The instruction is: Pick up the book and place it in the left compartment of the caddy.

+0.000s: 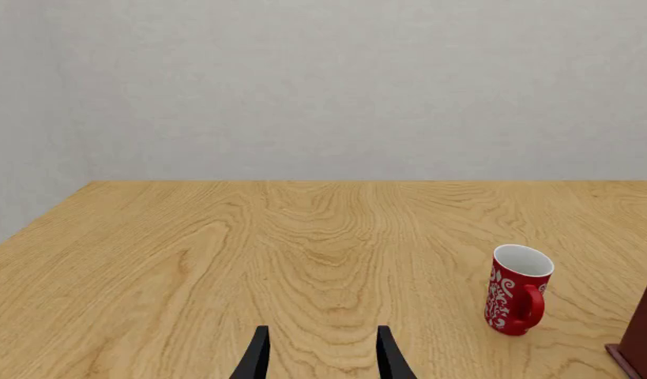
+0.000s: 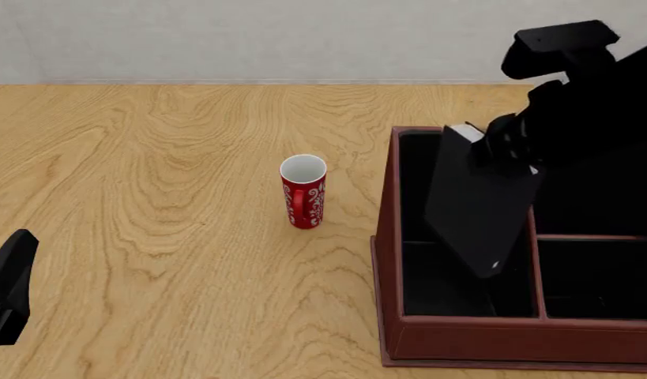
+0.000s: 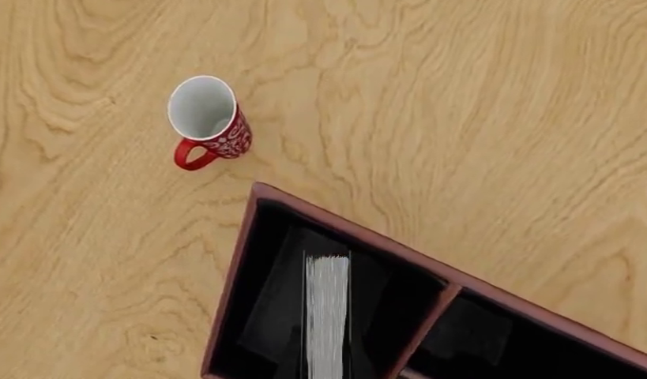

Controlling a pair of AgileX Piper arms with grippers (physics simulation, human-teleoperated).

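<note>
Placing step. Right end effector (image 2: pixel 500 150) grips the plain black hardcover book (image 2: pixel 479 207), hanging tilted below it inside the long black-lined left compartment (image 2: pixel 416 278) of the dark red-brown caddy (image 2: pixel 460 344). Next, I'd judge: lower, release. Left end effector (image 1: pixel 321 355) parted, empty.

Pretty bare setup tbh. There's a big wooden table (image 2: pixel 165 197) with light oak-style grain, lots of swirly cathedral patterns running across the top. Behind it is a plain off-white wall (image 1: pixel 334 87) with a faint plaster texture, meeting another wall at a corner on one side. Lighting is soft and even, and shadows are barely there.
</note>
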